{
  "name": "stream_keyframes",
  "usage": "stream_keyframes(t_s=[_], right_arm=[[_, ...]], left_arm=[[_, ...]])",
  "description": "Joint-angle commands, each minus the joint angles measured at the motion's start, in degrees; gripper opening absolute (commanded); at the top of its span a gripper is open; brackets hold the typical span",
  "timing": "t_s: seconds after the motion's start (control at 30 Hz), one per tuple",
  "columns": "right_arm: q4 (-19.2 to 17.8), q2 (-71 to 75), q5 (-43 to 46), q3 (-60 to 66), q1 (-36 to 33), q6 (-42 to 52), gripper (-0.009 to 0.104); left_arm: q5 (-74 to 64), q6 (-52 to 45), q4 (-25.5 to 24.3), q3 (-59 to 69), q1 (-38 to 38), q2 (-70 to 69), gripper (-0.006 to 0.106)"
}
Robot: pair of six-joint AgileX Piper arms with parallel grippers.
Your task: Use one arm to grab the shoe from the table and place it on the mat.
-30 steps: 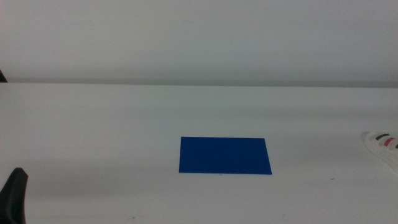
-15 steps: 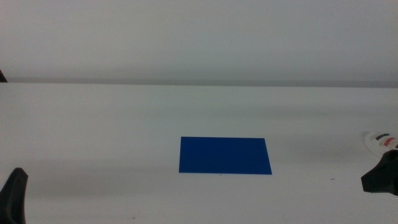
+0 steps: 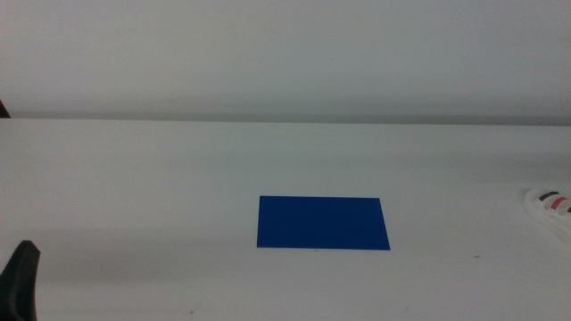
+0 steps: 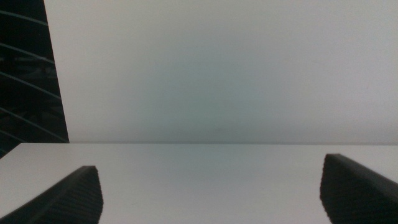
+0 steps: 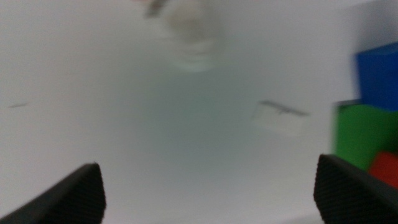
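White surface (image 3: 134,178) fills my middle view. At its lower left edge I see the dark tip of the left pincer (image 3: 20,281) waiting high; through its wrist camera the left pincer (image 4: 211,193) shows two ribbed black jaws spread wide with only bare surface between them. Moving right, the deep blue mat (image 3: 323,223) lies flat near the centre, well apart from that pincer. Further right, at the very edge of the middle view, the shoe (image 3: 553,207) sits partly cut off, white with a red-pink and a dark strap, well apart from the mat. The right pincer (image 5: 208,193) appears only through its own blurred wrist camera, jaws spread wide over the surface. There a smeared pale shape (image 5: 189,31) may be the shoe, I cannot tell, clear of the jaws. Blue, green and red blocks (image 5: 367,118) show beside one jaw.
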State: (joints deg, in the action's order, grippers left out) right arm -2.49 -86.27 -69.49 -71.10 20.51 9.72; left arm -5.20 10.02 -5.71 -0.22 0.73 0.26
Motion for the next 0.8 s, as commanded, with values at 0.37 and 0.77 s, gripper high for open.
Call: stream_keyframes(t_s=[0.37, 0.77], right_arm=[[-4.4, -20.9, 0.6, -10.2, -0.2, 12.2, 0.082], [-1.0, -28.4, 1.4, -14.8, -4.8, 20.3, 0.078]], left_arm=[[0.7, 0.3, 0.1, 2.4, -0.2, -2.3, 0.094], [0.7, 0.3, 0.1, 2.4, -0.2, -2.3, 0.094]])
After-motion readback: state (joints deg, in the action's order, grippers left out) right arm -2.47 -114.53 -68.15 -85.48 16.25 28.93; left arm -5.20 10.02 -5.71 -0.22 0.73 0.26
